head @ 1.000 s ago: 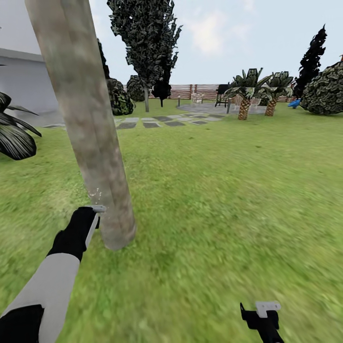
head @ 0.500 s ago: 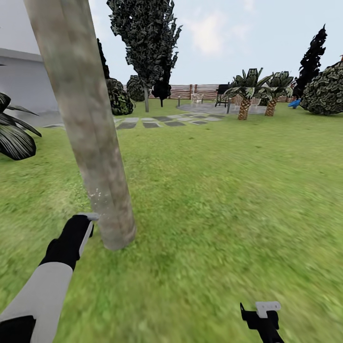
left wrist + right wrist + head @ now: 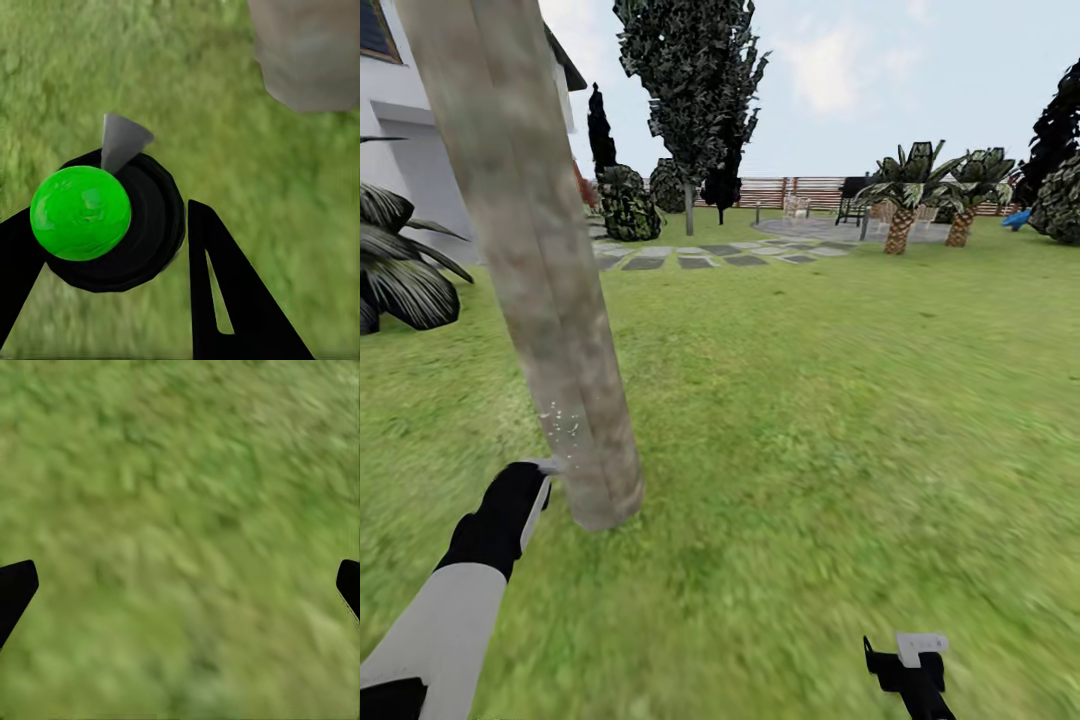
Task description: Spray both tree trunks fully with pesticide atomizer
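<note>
A thick grey-brown tree trunk point(image 3: 550, 300) rises close in front on the left, its base on the grass. White spray specks point(image 3: 560, 420) dot its lower bark. My left gripper point(image 3: 525, 490) is shut on the pesticide atomizer point(image 3: 82, 214), which has a green ball top, a black collar and a grey nozzle. The nozzle tip point(image 3: 547, 465) is right beside the trunk's base point(image 3: 307, 52). A second tall tree point(image 3: 690, 90) with a thin grey trunk point(image 3: 688, 210) stands far back. My right gripper point(image 3: 910, 665) hangs low at the right, open point(image 3: 180, 585) over bare grass.
A dark spiky plant point(image 3: 405, 280) and a white house wall point(image 3: 420, 150) lie to the left. Grey stepping stones point(image 3: 700, 258), short palms point(image 3: 900, 200), bushes point(image 3: 625, 205) and the slat fence point(image 3: 810, 190) stand far back. Open lawn point(image 3: 840, 400) spreads to the right.
My left gripper with the atomizer has dropped a little lower beside the trunk's base. The camera has turned slightly, shifting the background rightward. The right arm is still.
</note>
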